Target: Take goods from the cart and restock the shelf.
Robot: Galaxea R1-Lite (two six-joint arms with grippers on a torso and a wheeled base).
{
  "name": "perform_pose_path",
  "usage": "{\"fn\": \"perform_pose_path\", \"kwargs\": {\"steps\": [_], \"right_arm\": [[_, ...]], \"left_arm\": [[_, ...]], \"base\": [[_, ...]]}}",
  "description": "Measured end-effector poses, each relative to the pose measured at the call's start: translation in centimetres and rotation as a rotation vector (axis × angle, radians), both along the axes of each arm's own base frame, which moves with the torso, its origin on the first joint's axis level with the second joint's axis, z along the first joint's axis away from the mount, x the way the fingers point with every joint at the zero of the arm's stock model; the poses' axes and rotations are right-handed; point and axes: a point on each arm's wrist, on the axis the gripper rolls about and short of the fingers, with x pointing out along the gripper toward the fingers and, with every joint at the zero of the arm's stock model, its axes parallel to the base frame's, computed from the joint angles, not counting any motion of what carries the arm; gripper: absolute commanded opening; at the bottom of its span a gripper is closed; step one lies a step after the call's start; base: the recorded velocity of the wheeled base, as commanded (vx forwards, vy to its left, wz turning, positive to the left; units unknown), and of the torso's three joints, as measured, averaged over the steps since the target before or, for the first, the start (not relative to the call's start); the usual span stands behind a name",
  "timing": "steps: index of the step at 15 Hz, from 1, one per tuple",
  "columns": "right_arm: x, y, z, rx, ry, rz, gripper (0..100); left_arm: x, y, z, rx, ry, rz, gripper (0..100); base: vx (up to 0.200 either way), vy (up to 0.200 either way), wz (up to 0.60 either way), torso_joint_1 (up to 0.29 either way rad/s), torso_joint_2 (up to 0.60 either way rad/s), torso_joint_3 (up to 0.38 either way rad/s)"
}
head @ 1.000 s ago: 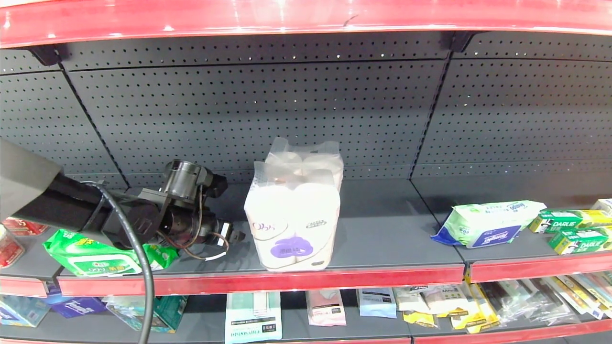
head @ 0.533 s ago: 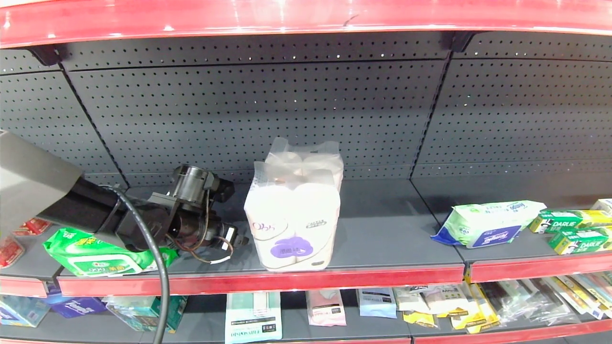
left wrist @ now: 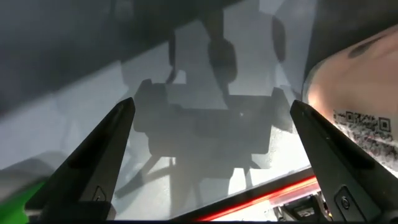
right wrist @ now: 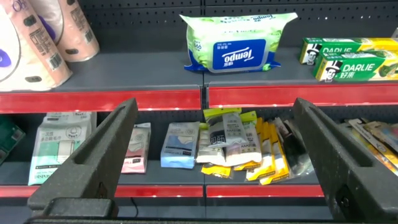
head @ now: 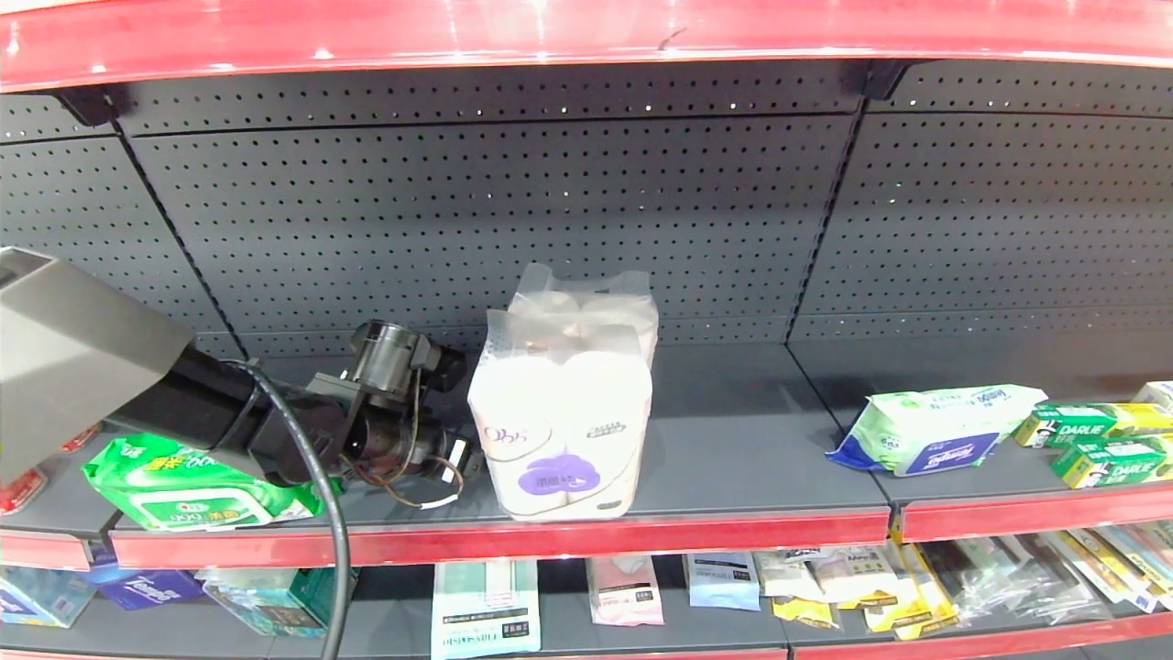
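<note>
Head view shows the left hand [head: 458,456], fingers spread, just beside the toilet-roll pack [head: 561,431], green wipes [head: 183,490] opposite.

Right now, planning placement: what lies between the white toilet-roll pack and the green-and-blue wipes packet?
Only bare dark grey metal shelf, shown in the head view.

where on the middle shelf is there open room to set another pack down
Widest bare stretch of the grey metal shelf: between the white toilet-roll pack and the green-and-white wipes pouch. Left of the rolls is crowded: the left gripper and a green wipes pack fill it.
</note>
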Motion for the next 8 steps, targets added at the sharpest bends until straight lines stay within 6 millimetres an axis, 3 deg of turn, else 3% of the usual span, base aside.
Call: {"fn": "perform_pose_path", "kwargs": {"steps": [8], "right_arm": [[0.0, 0.0, 0.0, 0.0, 0.0, 0.0, 100]], "left_arm": [[0.21, -0.63, -0.19, 0.0, -0.001, -0.014, 100]], "base": [[0.0, 0.0, 0.0, 0.0, 0.0, 0.0]]}}
